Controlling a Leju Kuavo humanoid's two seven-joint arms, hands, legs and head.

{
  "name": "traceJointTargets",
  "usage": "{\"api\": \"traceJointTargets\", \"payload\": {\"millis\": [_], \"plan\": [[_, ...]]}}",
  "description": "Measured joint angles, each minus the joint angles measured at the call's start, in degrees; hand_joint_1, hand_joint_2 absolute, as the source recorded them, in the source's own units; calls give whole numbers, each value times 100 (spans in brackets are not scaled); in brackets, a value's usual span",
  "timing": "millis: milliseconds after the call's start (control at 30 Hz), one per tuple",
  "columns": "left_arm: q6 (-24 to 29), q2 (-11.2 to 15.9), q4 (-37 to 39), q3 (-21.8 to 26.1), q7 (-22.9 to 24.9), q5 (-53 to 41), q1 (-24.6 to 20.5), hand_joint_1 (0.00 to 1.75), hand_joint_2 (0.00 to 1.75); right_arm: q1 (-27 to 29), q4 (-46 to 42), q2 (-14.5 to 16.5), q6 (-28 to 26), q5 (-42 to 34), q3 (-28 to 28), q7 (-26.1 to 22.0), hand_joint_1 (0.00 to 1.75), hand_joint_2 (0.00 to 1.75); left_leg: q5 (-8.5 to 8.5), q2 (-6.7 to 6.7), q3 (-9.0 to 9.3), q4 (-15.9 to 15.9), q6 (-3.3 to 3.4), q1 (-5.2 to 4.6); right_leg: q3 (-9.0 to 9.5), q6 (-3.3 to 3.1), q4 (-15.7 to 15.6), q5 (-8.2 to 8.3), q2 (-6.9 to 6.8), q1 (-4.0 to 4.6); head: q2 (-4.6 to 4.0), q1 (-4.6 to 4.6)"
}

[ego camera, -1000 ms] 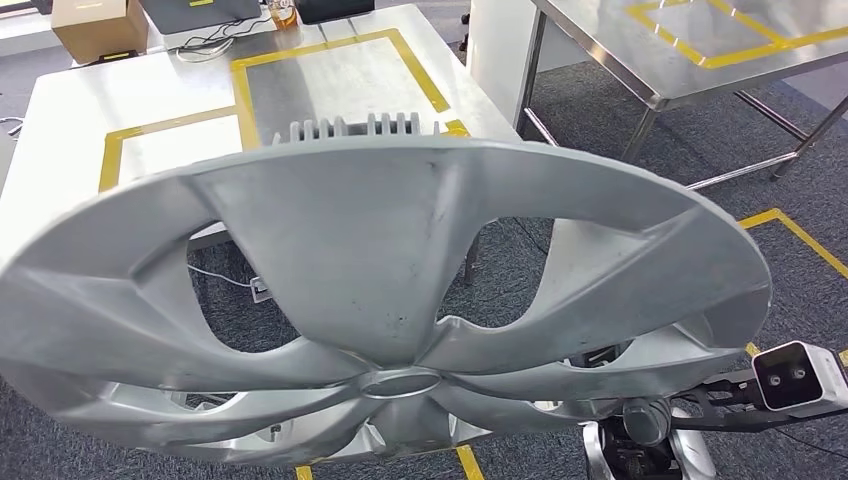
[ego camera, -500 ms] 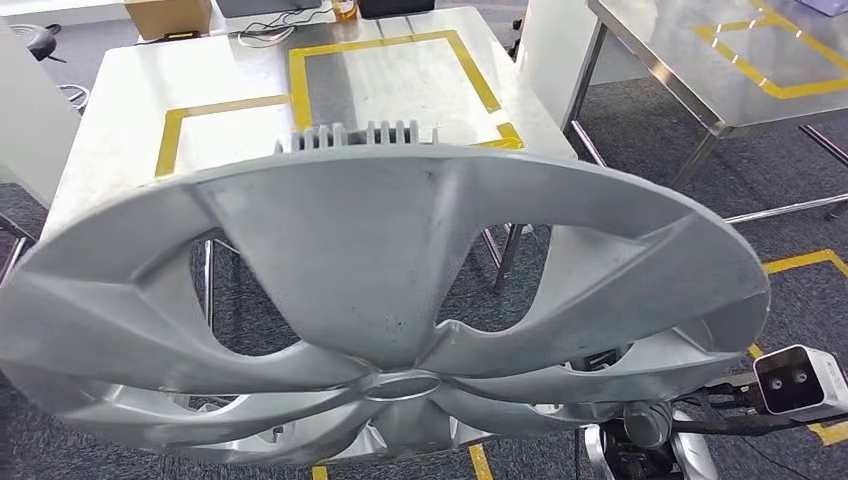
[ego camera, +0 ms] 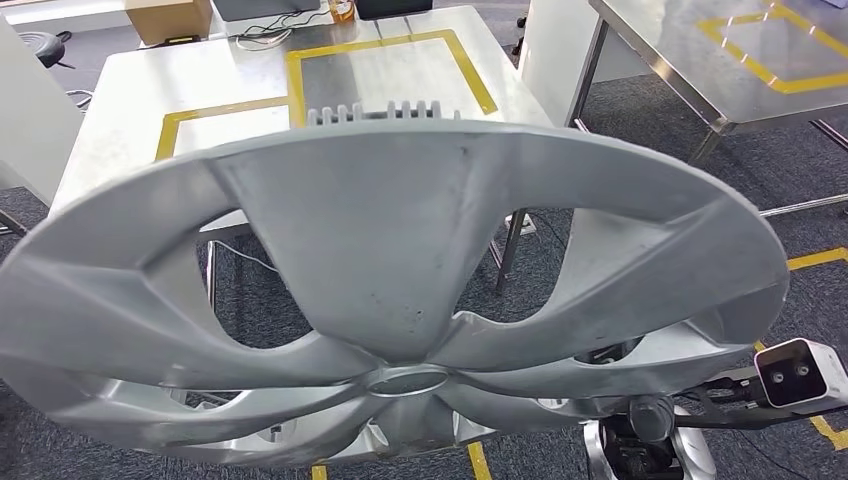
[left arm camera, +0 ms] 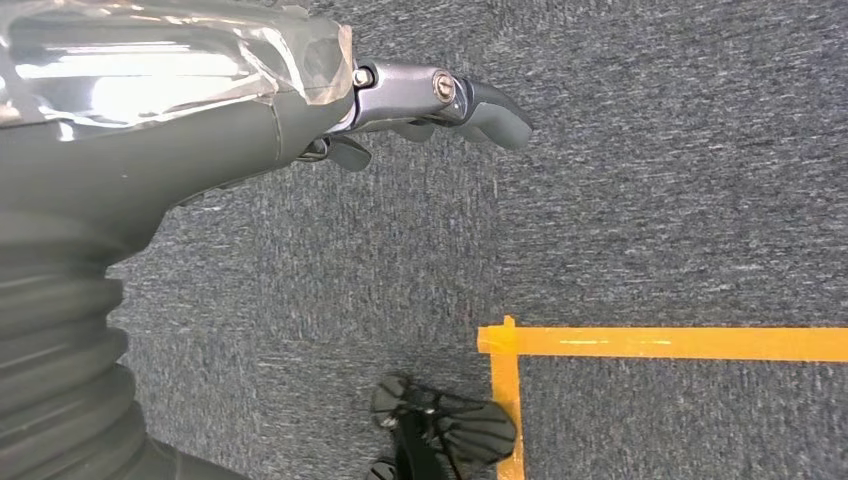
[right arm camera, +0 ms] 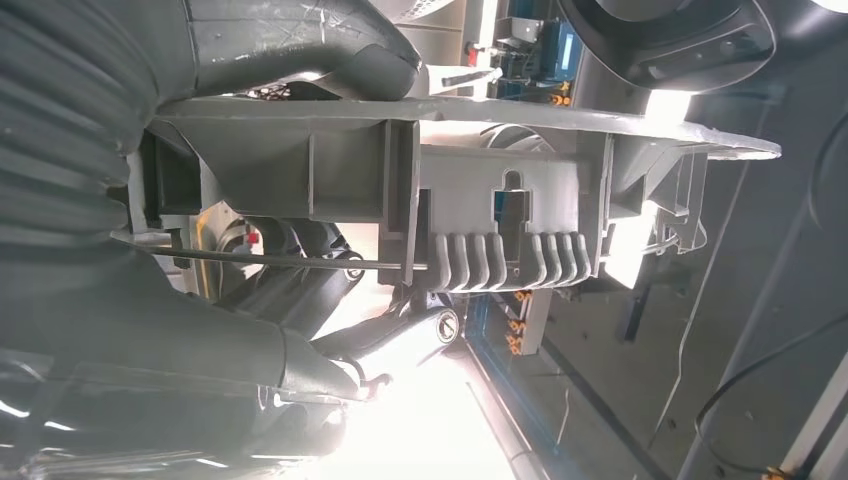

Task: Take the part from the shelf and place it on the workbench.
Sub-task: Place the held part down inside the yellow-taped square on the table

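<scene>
Here the part [ego camera: 380,290], a broad round casting of dull grey metal with wide spokes, curved cut-outs and a small oval hub, is held up close before the head camera, tilted, with a row of short ribs along its far rim. Seen from the right wrist, the right hand [right arm camera: 300,250] grips the part's edge, thumb over the flat face and darker fingers under the ribbed, boxy underside. The left hand [left arm camera: 400,100] hangs over speckled grey carpet [left arm camera: 650,180] holding nothing, its dark fingers loosely apart. Beyond the part stands a tabletop [ego camera: 120,100] of brushed steel, marked with yellow tape rectangles [ego camera: 390,45]; a cardboard box [ego camera: 168,18] sits at its far edge, contents unseen. A second steel tabletop [ego camera: 680,60], also taped yellow, stands to the right, well apart.
</scene>
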Motion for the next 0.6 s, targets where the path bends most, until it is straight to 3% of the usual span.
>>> {"api": "traceJointTargets", "payload": {"millis": [67, 200, 233, 333, 367, 400, 433, 500, 533, 600], "plan": [[-20, 0, -4, 26, -6, -35, -19, 0, 175, -5, 0, -1, 0, -22, 6, 1, 171, 175, 105, 21, 206, -447, 53, -32, -6, 34, 4, -11, -2, 27, 0, 4], [-49, -8, -17, 96, -21, -88, -35, 0, 175, -13, -1, -3, 0, -39, 19, 5, 171, 175, 144, -1, 275, -559, 181, -38, -57, 136, 80, -67, -11, 21, 0, 14], [-51, -13, -23, 108, -24, -90, -39, 0, 175, -17, -1, -5, 0, -42, 21, 5, 171, 175, 172, -4, 303, -595, 218, -24, -150, 134, 271, -165, -9, 19, 0, 21], [-52, -25, -32, 127, -26, -91, -46, 0, 175, -16, 4, -18, 1, -47, 28, 6, 171, 175, 196, -24, 305, -614, 259, -18, -696, 101, 1368, -601, -3, 7, 0, 36], [-53, -29, -32, 133, -26, -91, -46, 0, 175, -12, 8, -23, 1, -47, 30, 7, 171, 175, 195, -33, 304, -613, 260, -21, -823, 120, 1609, -659, -3, 4, 0, 36], [-54, -32, -32, 139, -26, -91, -46, 0, 175, -11, 11, -27, 1, -46, 32, 7, 171, 175, 194, -45, 304, -611, 258, -22, -843, 156, 1630, -626, -3, 1, 0, 37], [-59, -36, -32, 143, -26, -93, -46, 0, 175, -10, 14, -31, 1, -47, 33, 7, 171, 175, 191, -58, 307, -606, 254, -22, -739, 202, 1399, -507, -3, -5, 0, 37], [-79, -43, -33, 146, -26, -109, -49, 0, 175, -15, 14, -34, 0, -48, 33, 8, 171, 175, 170, -89, 305, -572, 222, -33, -334, 258, 573, -196, -1, -13, 0, 37], [-90, -46, -35, 149, -28, -125, -50, 0, 175, -17, 14, -34, 0, -49, 34, 8, 171, 175, 153, -101, 298, -548, 195, -44, -163, 242, 241, -80, 1, -13, 0, 34], [-101, -51, -38, 157, -31, -152, -49, 0, 175, -21, 14, -38, 0, -49, 37, 10, 171, 175, 131, -111, 281, -518, 130, -58, -43, 154, 8, -7, 4, 14, 0, 29]]}}
